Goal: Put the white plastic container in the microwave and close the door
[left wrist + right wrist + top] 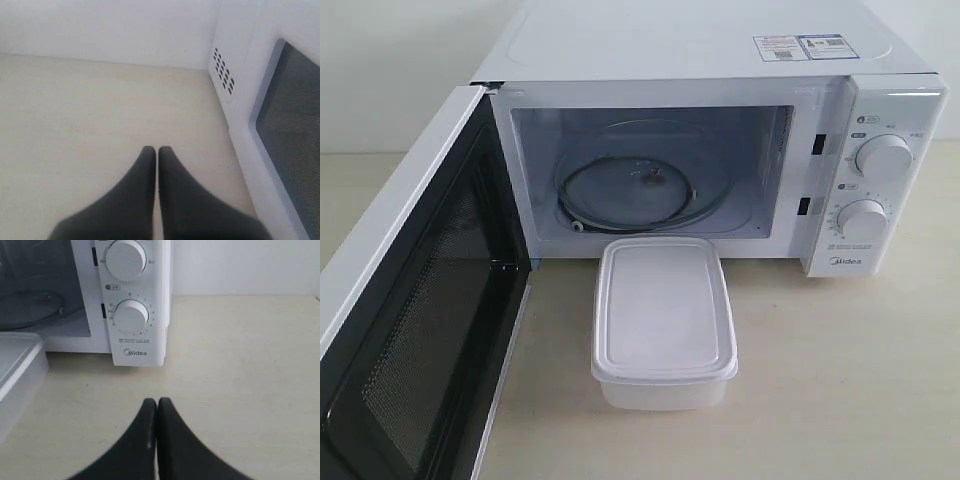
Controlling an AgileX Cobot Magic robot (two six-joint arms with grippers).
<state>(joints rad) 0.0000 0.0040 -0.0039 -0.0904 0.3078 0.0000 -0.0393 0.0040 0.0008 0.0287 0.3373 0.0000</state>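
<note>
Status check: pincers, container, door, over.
Left pincer shut, empty, beside the open door. Right pincer shut, empty, near the dials. White plastic container on the table, before the microwave opening. Nothing blocking.

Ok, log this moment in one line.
container: on table, before microwave | door: open | left gripper: shut, empty | right gripper: shut, empty

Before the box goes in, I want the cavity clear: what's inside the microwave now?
Inside the microwave only the glass turntable shows. The white plastic container stands outside on the table, just before the opening. The cavity's ceiling is out of view.
</note>
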